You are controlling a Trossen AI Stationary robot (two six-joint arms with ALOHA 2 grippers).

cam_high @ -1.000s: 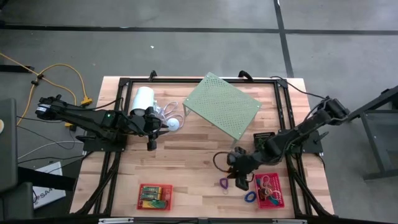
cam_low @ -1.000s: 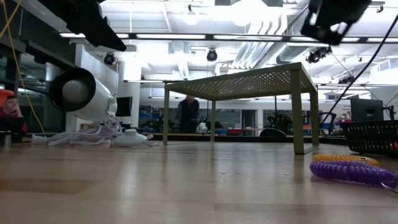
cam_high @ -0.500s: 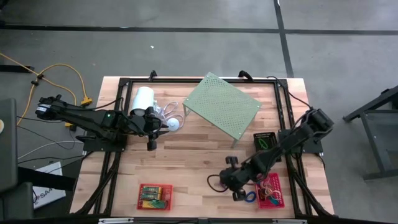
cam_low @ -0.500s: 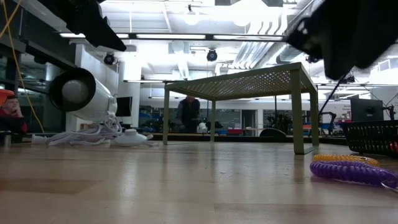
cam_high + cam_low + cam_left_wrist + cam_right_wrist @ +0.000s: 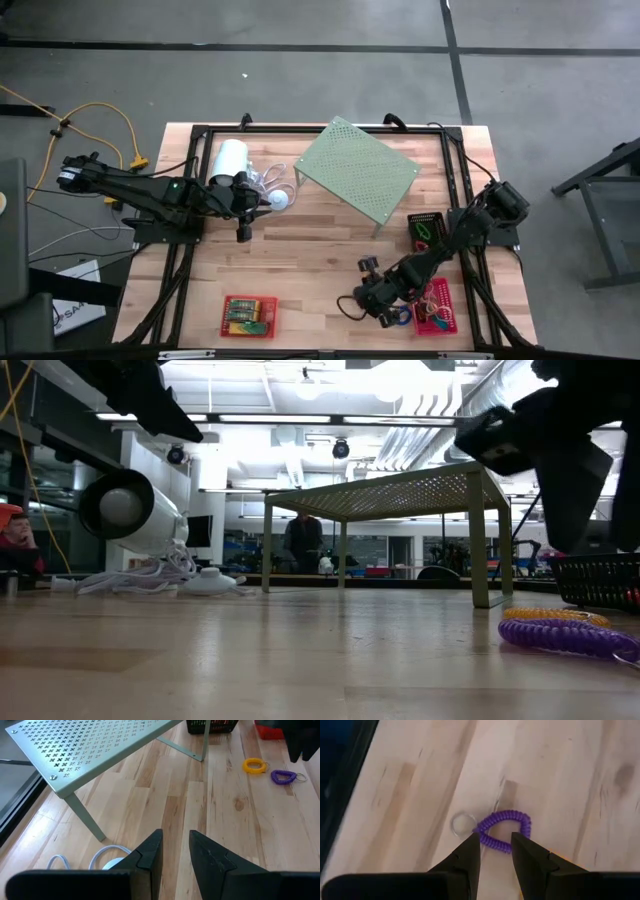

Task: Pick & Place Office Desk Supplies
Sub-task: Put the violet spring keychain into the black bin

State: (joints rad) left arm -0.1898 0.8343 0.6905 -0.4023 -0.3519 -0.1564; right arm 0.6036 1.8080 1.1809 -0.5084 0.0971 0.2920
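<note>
A purple coil loop (image 5: 503, 831) with a small metal ring lies flat on the wood. It also shows in the low view (image 5: 565, 636) next to a yellow coil (image 5: 555, 616). My right gripper (image 5: 495, 846) is open and hovers over the purple coil's near side, its fingers clear of the table; in the high view (image 5: 368, 302) it covers the coil. A blue loop (image 5: 401, 316) lies beside the pink basket (image 5: 436, 308). The red basket (image 5: 250, 315) holds two green-white boxes. The black basket (image 5: 425, 228) stands farther back. My left gripper (image 5: 175, 851) waits open at the table's left.
The pale green perforated shelf (image 5: 357, 168) stands on its legs at the table's far middle. A white cylinder (image 5: 231, 160) with a coiled cord lies at far left, by my left gripper. Bare wood lies between the red basket and my right gripper.
My right gripper has moved toward the table's near edge and slightly left, and has come down over the purple coil. The coil, the baskets and my left arm have stayed put.
</note>
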